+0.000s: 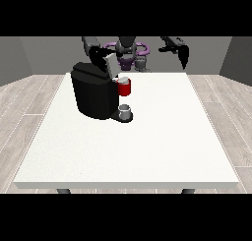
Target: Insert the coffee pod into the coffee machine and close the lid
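Front view: the hand (100, 53) at the view's left sits at the machine's (93, 92) raised lid (107, 64), its fingers unreadable, so the lid should be pressed squarely down over the red holder (125, 87).

Count: one coffee machine (93, 95), one red pod holder (124, 88), one cup (125, 110), two hands (100, 54) (183, 55), one white surface (147, 146).
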Motion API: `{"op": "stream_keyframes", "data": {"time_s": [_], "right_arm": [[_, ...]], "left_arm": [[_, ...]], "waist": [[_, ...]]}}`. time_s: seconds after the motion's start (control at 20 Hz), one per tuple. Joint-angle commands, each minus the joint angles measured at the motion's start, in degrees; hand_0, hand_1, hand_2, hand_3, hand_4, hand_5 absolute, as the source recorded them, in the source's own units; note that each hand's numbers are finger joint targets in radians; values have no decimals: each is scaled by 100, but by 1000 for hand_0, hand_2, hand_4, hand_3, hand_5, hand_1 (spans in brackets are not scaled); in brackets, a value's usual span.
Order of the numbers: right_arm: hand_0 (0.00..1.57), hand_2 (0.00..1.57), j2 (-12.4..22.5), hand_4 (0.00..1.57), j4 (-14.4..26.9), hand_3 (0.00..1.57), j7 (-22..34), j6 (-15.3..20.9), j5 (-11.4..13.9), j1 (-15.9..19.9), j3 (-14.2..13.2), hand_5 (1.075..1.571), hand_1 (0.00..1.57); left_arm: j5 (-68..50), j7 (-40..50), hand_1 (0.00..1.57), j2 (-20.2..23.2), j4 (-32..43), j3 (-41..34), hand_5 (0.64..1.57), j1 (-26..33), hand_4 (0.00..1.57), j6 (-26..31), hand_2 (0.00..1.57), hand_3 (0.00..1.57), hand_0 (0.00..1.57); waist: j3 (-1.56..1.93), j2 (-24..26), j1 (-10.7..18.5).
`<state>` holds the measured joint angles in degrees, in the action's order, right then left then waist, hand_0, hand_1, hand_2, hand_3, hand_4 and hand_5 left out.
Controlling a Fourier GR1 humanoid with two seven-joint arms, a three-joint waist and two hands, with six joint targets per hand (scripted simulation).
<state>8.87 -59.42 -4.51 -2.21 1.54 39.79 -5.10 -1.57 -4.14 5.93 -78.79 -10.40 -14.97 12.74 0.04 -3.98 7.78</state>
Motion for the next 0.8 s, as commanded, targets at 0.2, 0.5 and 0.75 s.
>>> {"op": "stream_keyframes", "data": {"time_s": [0.2,0.5,0.75], "right_arm": [[0,0,-228,173,-24,0,299,226,456,472,463,1571,0],[0,0,-107,142,-237,0,330,15,462,468,575,1571,0],[0,0,-217,30,-505,0,321,78,424,360,640,1571,0]], "left_arm": [[96,-133,0,-49,210,111,1571,-14,148,-57,0,0,0],[146,-72,0,-141,183,128,1571,-385,154,-314,0,0,0],[85,-336,0,-87,196,189,1571,-194,196,-47,0,0,0]], "waist": [[-6,-123,236],[-4,-163,98],[-5,-28,215]]}}
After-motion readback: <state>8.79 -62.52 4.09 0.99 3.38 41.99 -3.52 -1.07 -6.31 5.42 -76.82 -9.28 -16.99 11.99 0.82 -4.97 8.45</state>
